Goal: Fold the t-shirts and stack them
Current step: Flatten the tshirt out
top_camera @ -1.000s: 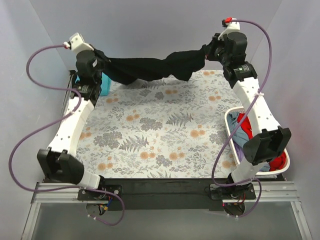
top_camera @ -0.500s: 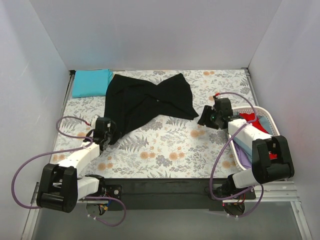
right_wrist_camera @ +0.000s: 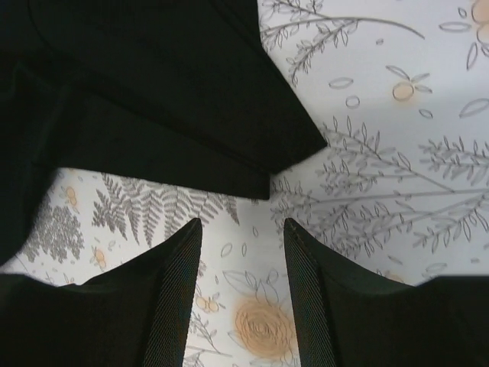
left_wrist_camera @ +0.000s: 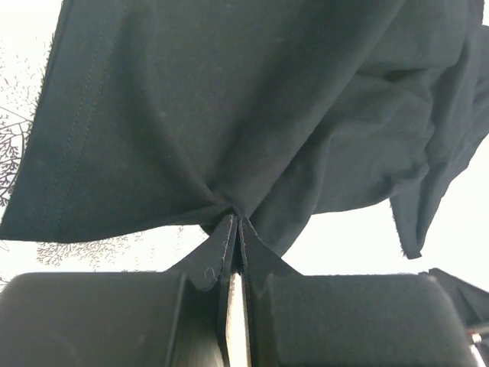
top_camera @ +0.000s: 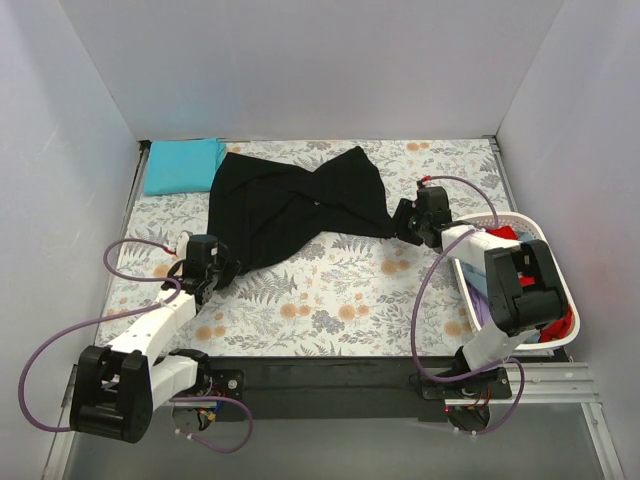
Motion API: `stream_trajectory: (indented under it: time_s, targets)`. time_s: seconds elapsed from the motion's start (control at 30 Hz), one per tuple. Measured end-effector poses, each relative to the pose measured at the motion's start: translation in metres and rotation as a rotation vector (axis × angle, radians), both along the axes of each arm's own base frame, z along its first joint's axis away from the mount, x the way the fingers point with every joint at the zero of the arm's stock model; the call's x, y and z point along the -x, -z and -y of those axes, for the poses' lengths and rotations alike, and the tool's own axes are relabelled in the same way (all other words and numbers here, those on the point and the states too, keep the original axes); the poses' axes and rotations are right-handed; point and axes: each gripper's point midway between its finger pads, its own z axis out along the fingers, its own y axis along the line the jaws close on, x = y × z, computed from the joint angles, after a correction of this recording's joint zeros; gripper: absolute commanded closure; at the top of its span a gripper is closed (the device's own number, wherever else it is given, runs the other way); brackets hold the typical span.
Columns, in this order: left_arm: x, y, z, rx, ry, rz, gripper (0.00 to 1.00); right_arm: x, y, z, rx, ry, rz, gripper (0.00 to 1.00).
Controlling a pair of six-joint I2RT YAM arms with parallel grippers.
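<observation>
I work on a tabletop (top_camera: pixel 330 290) covered with a flat printed covering: grey ferns and orange blooms on white. Plain pale walls (top_camera: pixel 320 70) close it in on the left, right and far sides.

The black t-shirt (top_camera: pixel 290 205) lies crumpled in soft matte folds across the far middle, its stitched hem showing in my left wrist view. My left pincer (top_camera: pixel 222 272) is clamped on its near-left corner, the cloth gathered into a pucker at the tips.

My right pincer (top_camera: pixel 405 222) stands apart, its ribbed dark fingers (right_wrist_camera: pixel 179 283) over bare print just near the shirt's right corner, not touching it.

A teal t-shirt (top_camera: pixel 182 165) sits folded flat in the far-left corner. At the right edge, a white plastic basket (top_camera: pixel 535 225) holds red cloth (top_camera: pixel 503 235).
</observation>
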Motion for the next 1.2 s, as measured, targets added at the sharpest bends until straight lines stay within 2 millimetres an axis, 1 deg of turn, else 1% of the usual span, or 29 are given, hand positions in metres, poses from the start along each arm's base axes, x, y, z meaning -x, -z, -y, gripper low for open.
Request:
stream_trajectory:
  time_s: [0.1,0.17,0.2,0.27,0.37,0.4,0.47,0.5,0.53,0.63,0.7,0.8,0.9,0.93,1.0,1.07,1.1,1.2]
  targets:
    - [-0.003,-0.005,0.0,-0.003,-0.003,0.008,1.0,-0.022,0.003,-0.008,-0.013,0.014,0.001,0.49]
    - [-0.002,-0.003,-0.001,-0.007,-0.001,-0.001,1.0,-0.036,0.007,-0.015,-0.019,0.021,0.001,0.53]
    - [-0.001,-0.002,-0.001,-0.009,0.0,-0.005,1.0,-0.04,0.01,-0.018,-0.021,0.023,-0.001,0.57]
    - [-0.001,-0.003,-0.001,-0.014,0.004,-0.009,1.0,-0.043,0.019,-0.024,-0.021,0.018,-0.017,0.6]
    - [-0.003,-0.008,-0.001,-0.021,0.012,-0.002,1.0,-0.041,0.022,-0.028,-0.021,0.025,-0.026,0.71]
    - [-0.004,-0.01,-0.001,-0.024,0.014,0.001,1.0,-0.041,0.022,-0.028,-0.021,0.026,-0.027,0.79]
    - [-0.006,-0.012,-0.001,-0.027,0.018,0.007,1.0,-0.041,0.022,-0.029,-0.019,0.03,-0.028,0.87]
    - [-0.006,-0.013,-0.001,-0.028,0.02,0.009,1.0,-0.041,0.022,-0.029,-0.019,0.031,-0.028,0.95]
    - [-0.007,-0.014,-0.001,-0.029,0.022,0.009,1.0,-0.04,0.023,-0.029,-0.017,0.028,-0.027,0.99]
    - [-0.007,-0.014,-0.001,-0.033,0.023,0.01,1.0,-0.038,0.025,-0.029,-0.014,0.029,-0.033,0.99]
    - [-0.006,-0.013,-0.002,-0.037,0.025,0.004,1.0,-0.033,0.028,-0.026,-0.006,0.032,-0.037,0.99]
    - [-0.003,-0.012,-0.004,-0.043,0.022,-0.007,1.0,-0.018,0.024,-0.016,0.014,0.042,-0.029,0.99]
    - [-0.001,-0.012,-0.007,-0.049,0.016,-0.01,1.0,0.006,0.012,0.003,0.037,0.061,-0.011,0.99]
    - [0.0,-0.012,-0.008,-0.051,0.012,-0.014,1.0,0.014,0.004,0.012,0.046,0.073,0.004,0.99]
    - [0.001,-0.012,-0.009,-0.054,0.008,-0.019,1.0,0.022,-0.007,0.025,0.065,0.098,0.039,0.99]
    - [0.003,-0.01,-0.011,-0.053,0.0,-0.029,1.0,0.029,-0.014,0.034,0.071,0.115,0.066,0.99]
    - [0.003,-0.009,-0.012,-0.052,-0.004,-0.033,1.0,0.033,-0.013,0.037,0.071,0.118,0.067,0.97]
    - [0.008,-0.001,-0.013,-0.045,-0.011,-0.052,1.0,0.049,-0.002,0.04,0.074,0.111,0.034,0.81]
